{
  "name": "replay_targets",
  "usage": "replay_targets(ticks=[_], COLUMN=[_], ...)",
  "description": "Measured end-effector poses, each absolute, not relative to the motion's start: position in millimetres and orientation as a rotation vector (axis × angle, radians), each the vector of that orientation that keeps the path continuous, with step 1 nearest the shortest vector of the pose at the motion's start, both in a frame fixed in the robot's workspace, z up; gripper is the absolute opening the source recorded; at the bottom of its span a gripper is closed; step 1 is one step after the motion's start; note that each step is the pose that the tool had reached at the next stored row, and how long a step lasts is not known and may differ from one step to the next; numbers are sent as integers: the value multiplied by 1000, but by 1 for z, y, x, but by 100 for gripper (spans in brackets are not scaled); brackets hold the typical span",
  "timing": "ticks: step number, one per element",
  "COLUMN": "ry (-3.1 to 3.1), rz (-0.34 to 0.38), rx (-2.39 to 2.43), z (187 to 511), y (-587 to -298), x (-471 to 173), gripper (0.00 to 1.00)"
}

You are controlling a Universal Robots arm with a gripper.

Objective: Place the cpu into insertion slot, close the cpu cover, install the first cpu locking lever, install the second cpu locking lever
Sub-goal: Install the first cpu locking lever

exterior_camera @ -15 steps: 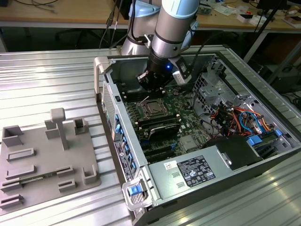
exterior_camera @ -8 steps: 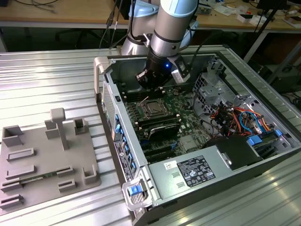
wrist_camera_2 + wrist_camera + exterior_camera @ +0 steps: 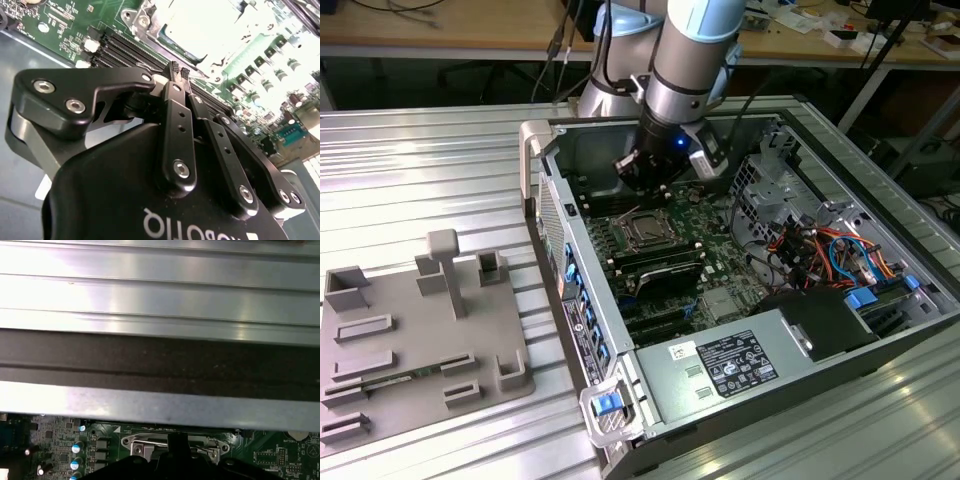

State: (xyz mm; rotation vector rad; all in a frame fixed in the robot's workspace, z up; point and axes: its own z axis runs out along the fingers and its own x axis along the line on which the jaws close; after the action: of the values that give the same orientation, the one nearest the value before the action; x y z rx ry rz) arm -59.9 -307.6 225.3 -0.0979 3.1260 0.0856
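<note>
**Hovering over the socket with fingers pinched shut**

The end effector [image 3: 177,71] hung just above the green board [image 3: 705,265] inside the open computer case [image 3: 542,190], which lay on the ribbed metal bench [image 3: 420,150]. Its two fingers were pressed tip to tip. Nothing could be seen between them.

The insertion slot [image 3: 645,230] sat right under the tips, a little toward the near side in the exterior view. In the second wrist view the cpu cover [image 3: 142,19] looked to be lying flat on the slot. A pale flat face, likely the cpu [image 3: 205,25], filled its window, though the glare made that hard to be sure of. So the work seemed to be at the locking levers. The levers were too thin to pick out for sure.

To do this step well, the closed tips would have to push on the thin lever alone and not on the cover or the small parts around it. A slow, straight push would be best, since a thin wire could slip off hard fingertips.

The slot was square, so it had no real long side. It lay flat, facing up. Its edges ran in line with the long black memory slots [image 3: 125,47] beside it and with the walls of the case.
</note>
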Motion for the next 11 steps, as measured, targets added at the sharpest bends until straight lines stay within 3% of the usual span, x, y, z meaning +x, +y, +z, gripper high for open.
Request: replay_targets(ticks=[11], ry=[3126], rz=[86], rx=[-98], z=[218], y=[-307], x=[-58], gripper=[11])
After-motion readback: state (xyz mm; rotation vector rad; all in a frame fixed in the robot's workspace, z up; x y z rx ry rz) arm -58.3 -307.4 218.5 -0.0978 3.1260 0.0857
